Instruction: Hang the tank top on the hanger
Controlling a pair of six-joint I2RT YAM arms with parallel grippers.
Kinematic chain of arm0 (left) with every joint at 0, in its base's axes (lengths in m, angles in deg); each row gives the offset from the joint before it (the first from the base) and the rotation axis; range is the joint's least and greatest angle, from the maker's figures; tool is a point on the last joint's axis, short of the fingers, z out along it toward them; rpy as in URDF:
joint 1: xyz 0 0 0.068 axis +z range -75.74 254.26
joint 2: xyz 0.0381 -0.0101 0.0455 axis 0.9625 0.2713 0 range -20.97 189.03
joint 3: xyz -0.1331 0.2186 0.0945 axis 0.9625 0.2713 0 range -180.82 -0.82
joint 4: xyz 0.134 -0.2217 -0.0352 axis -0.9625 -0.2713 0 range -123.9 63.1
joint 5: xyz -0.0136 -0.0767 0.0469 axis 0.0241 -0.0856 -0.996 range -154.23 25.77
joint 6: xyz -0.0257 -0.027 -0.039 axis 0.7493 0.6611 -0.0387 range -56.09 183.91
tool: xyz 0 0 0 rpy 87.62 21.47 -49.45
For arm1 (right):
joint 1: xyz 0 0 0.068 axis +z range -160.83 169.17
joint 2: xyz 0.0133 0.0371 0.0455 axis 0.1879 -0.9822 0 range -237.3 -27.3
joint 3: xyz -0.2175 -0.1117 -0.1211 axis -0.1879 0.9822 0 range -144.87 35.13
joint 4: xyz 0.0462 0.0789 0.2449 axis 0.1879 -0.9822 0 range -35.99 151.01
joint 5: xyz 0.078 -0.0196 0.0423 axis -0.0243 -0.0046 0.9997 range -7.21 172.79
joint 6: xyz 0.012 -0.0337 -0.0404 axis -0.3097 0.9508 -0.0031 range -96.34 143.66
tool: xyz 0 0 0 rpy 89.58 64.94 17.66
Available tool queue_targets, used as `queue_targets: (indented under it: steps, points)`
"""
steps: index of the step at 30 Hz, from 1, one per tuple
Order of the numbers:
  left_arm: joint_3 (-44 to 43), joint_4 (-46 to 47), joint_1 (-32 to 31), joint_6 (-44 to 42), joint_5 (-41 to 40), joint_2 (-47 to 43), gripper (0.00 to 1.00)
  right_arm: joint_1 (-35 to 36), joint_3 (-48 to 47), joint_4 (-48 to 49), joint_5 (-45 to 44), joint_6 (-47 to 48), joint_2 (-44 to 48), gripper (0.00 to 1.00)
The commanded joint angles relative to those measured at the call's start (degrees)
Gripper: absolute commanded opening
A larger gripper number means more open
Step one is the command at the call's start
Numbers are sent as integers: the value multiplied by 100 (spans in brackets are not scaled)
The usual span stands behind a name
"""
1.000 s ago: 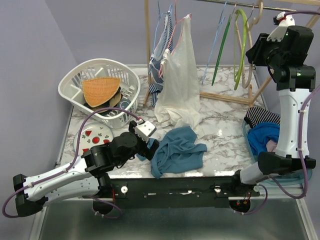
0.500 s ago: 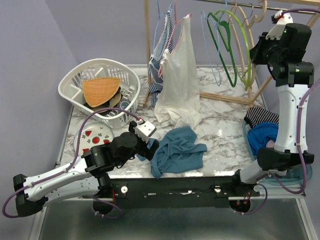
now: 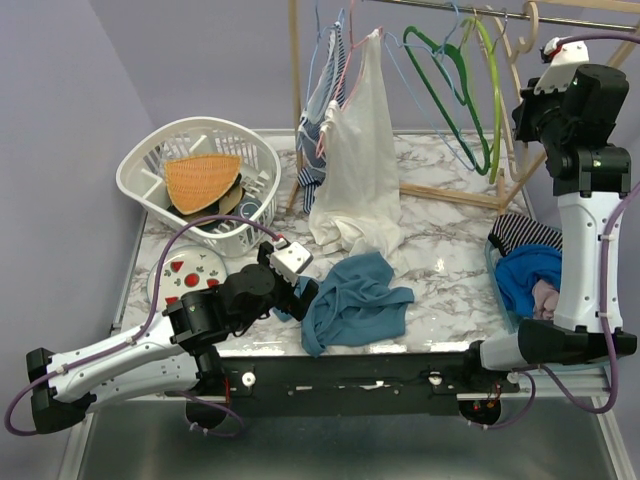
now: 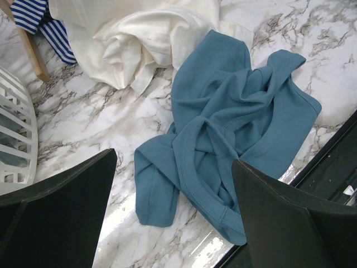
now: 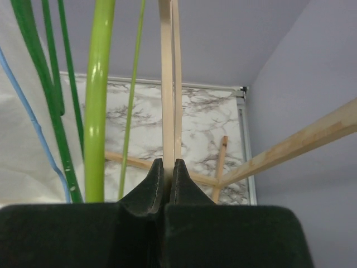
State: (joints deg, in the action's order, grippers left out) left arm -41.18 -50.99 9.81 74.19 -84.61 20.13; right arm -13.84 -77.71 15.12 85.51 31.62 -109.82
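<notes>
The teal-blue tank top lies crumpled on the marble table near the front edge; in the left wrist view it lies between and beyond the fingers. My left gripper is open and empty, low over the tank top's left edge. My right gripper is raised at the clothes rail and shut on the beige hanger. The right wrist view shows the jaws pinched on the hanger's thin tan body. Its hook is up at the rail.
Lime-green and dark green hangers hang left of the beige one. A cream-white garment and a striped garment hang on the wooden rack. A white basket, a patterned plate and a blue tub of clothes stand on the table.
My right gripper has moved slightly right and closed on the beige hanger. The green hangers have swung rightward at their lower ends. My left arm has not moved.
</notes>
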Motion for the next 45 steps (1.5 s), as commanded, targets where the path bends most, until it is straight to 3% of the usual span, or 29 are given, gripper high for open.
queue_targets:
  steps: [1, 15, 19, 33, 45]
  points:
    - [55, -16, 29, -62, -1, 3, 99, -16, 341, 976, -544, 994, 315, 1]
    - [63, -7, 29, -70, 69, -6, 99, -16, 428, 1311, -519, 1682, 429, 0]
    - [81, 19, 29, -88, 87, -50, 99, -16, 1060, 1451, -439, 1647, 1018, 0]
    - [125, 124, 29, -158, 368, -94, 99, -25, 2827, 451, -677, 1181, 2942, 0]
    - [134, 397, 29, -404, 710, -173, 99, -103, 2846, -806, -361, 1137, 4981, 1]
